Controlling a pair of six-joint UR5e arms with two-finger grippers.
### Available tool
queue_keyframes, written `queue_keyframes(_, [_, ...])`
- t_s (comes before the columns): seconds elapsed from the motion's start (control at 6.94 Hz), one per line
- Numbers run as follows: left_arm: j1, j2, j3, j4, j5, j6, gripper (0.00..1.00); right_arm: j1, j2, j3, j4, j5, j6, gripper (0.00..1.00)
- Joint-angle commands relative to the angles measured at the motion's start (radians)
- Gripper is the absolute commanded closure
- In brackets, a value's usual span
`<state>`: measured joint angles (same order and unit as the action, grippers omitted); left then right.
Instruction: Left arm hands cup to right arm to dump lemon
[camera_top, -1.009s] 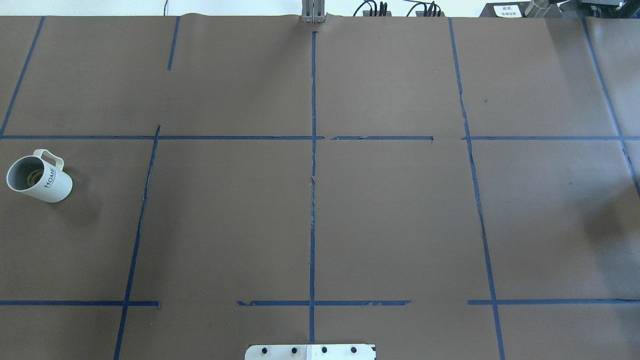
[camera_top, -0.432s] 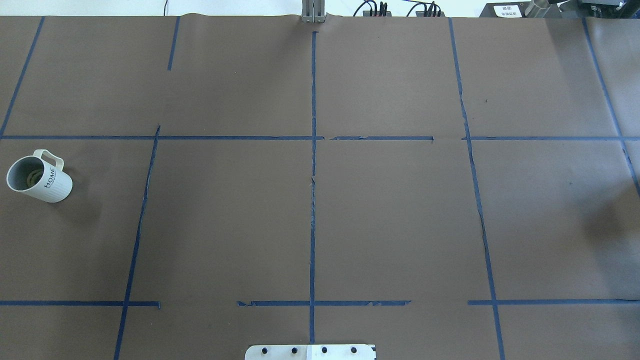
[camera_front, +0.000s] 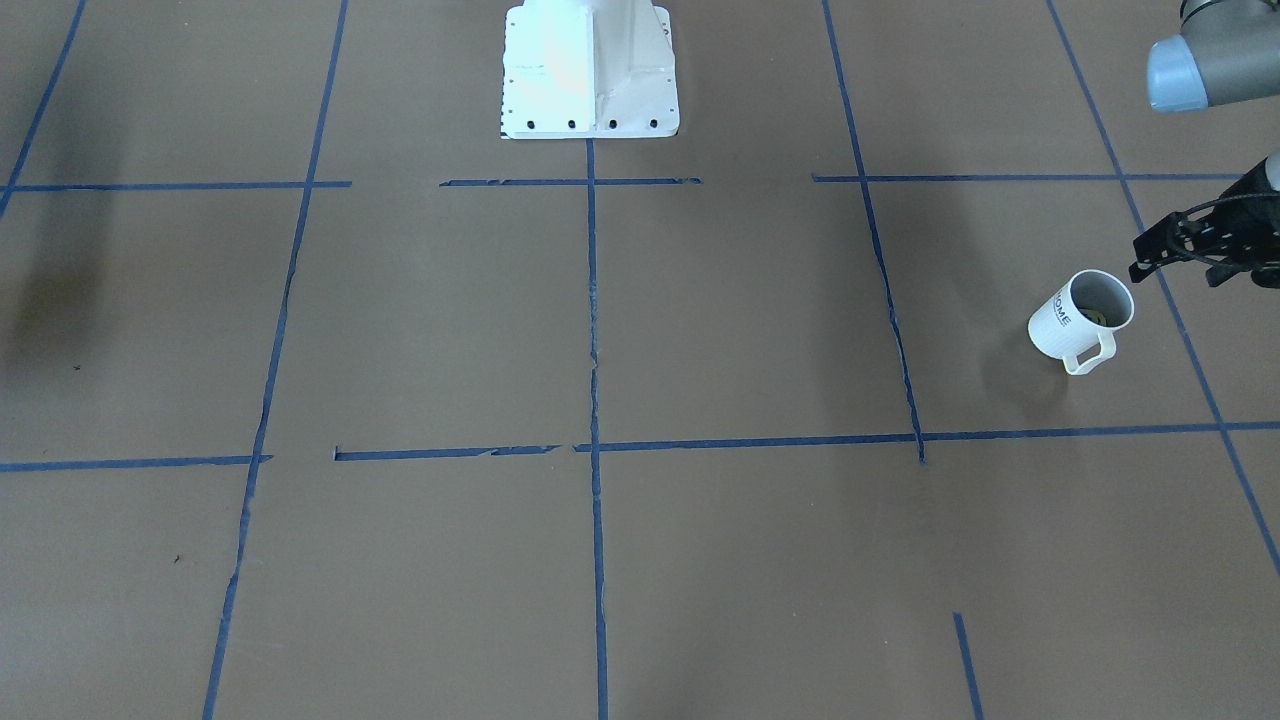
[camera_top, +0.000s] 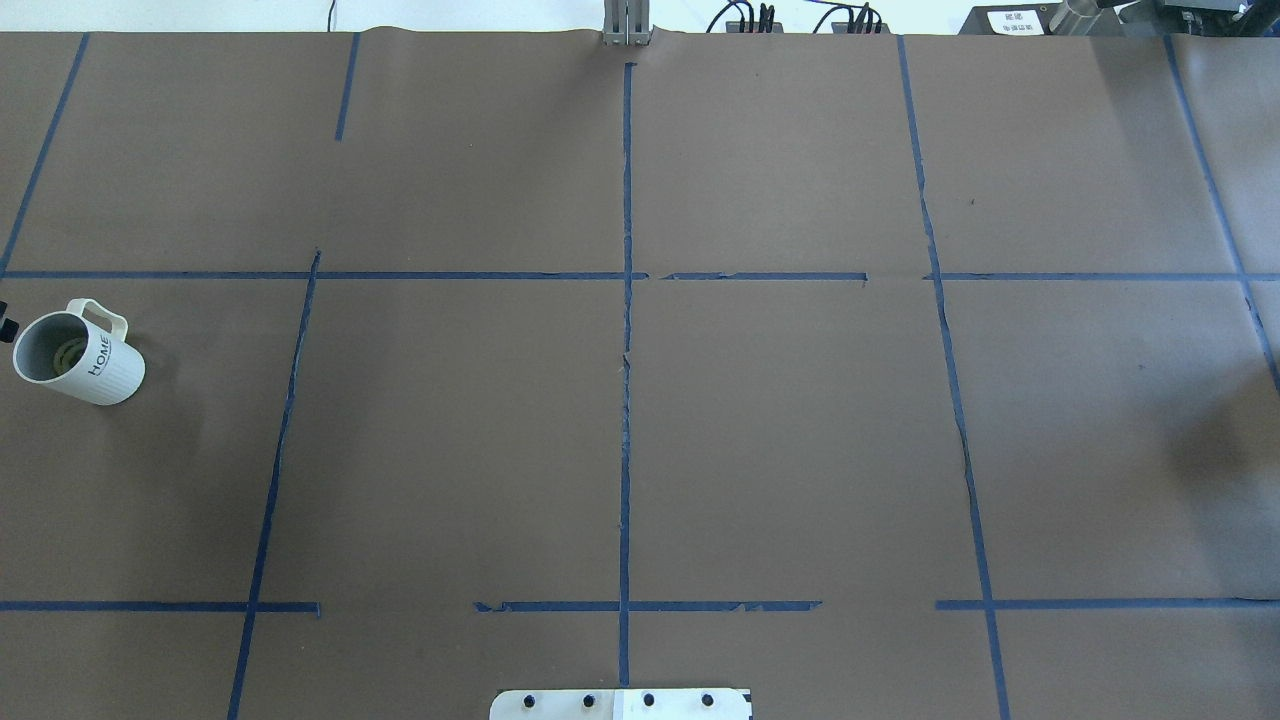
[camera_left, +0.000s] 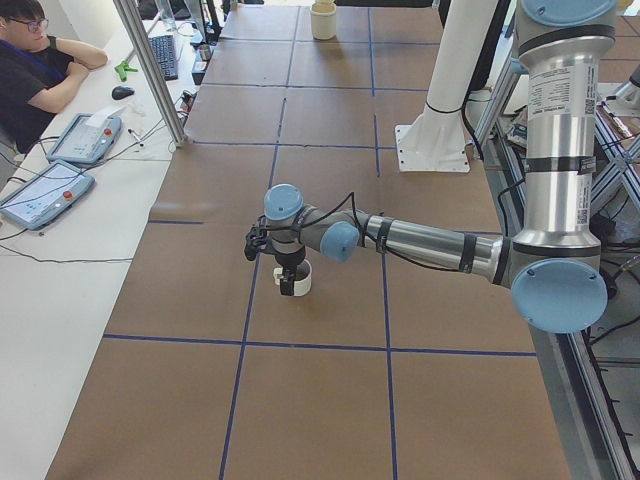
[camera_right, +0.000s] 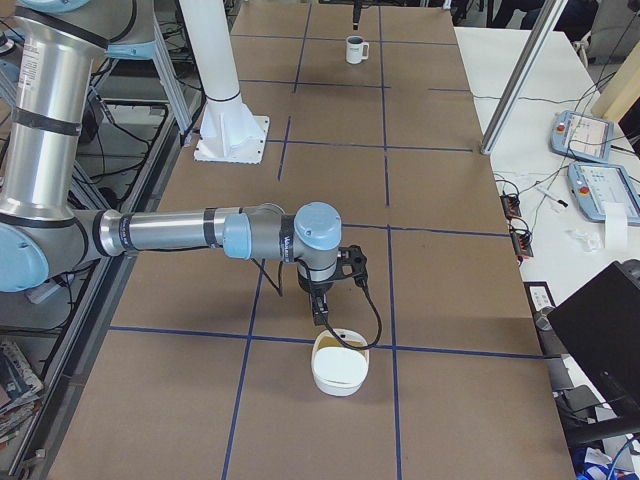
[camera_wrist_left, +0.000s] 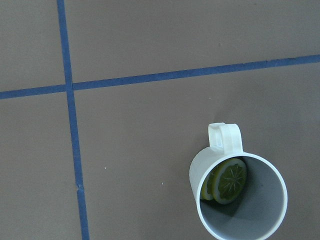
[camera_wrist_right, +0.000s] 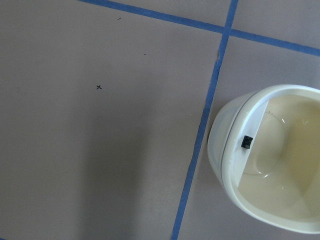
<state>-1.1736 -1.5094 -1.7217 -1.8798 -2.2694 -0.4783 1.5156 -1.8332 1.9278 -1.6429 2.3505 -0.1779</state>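
When I look down past my left wrist, the cup (camera_wrist_left: 243, 200) is right under me. It stands up straight on the brown table (camera_top: 780, 430), at my far left end. Two yellow-green lemon (camera_wrist_left: 228, 180) slices lean on its grey inside wall, on the handle side. The handle points away from me, toward the far side of the table. The word HOME is on the cup's side.

My left gripper (camera_left: 287, 275) hangs just beside the cup, a bit higher than its rim. Its jaws are wide apart. My left arm (camera_left: 430, 243) reaches out low and long over the table to get there.

At my other end, my right gripper (camera_right: 321, 312) points down at the table. It hangs just beside a cream bowl (camera_wrist_right: 272, 160), close to the bowl's rim. These jaws are wide apart too. The bowl sits by a spot where two lines of blue tape (camera_top: 625, 400) cross. My right arm (camera_right: 170, 232) also reaches out low. The cup and the bowl are well apart, one at each end.

Between my arms stands my white base (camera_front: 590, 70). Blue tape cuts the table into big squares.

Past the table's far side is a white desk. Two flat screens (camera_left: 45, 192) and a keyboard (camera_left: 165, 55) lie there. A person (camera_left: 30, 80) in a dark top sits at its corner.
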Motion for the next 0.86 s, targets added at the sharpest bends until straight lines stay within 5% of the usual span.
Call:
queue_keyframes(0.0, [0.072, -0.018, 0.101, -0.171, 0.030, -0.138, 0.00, 0.000, 0.000, -0.001, 0.000, 0.003, 0.000, 0.00])
queue_keyframes(0.14, [0.072, -0.025, 0.117, -0.173, 0.031, -0.137, 0.00, 0.000, 0.000, -0.001, 0.000, 0.004, 0.000, 0.00])
queue_keyframes(0.29, [0.072, -0.023, 0.116, -0.173, 0.031, -0.144, 0.13, 0.000, 0.000, -0.003, 0.000, 0.003, -0.002, 0.00])
queue_keyframes(0.43, [0.072, -0.026, 0.113, -0.171, 0.022, -0.141, 0.75, 0.000, 0.000, -0.003, 0.000, 0.004, -0.002, 0.00])
queue_keyframes(0.58, [0.072, -0.026, 0.105, -0.170, 0.022, -0.135, 0.93, 0.000, 0.000, -0.003, 0.000, 0.003, -0.002, 0.00])
queue_keyframes(0.72, [0.072, -0.023, 0.099, -0.170, 0.022, -0.135, 0.95, 0.000, 0.000, -0.003, 0.000, 0.003, -0.002, 0.00])
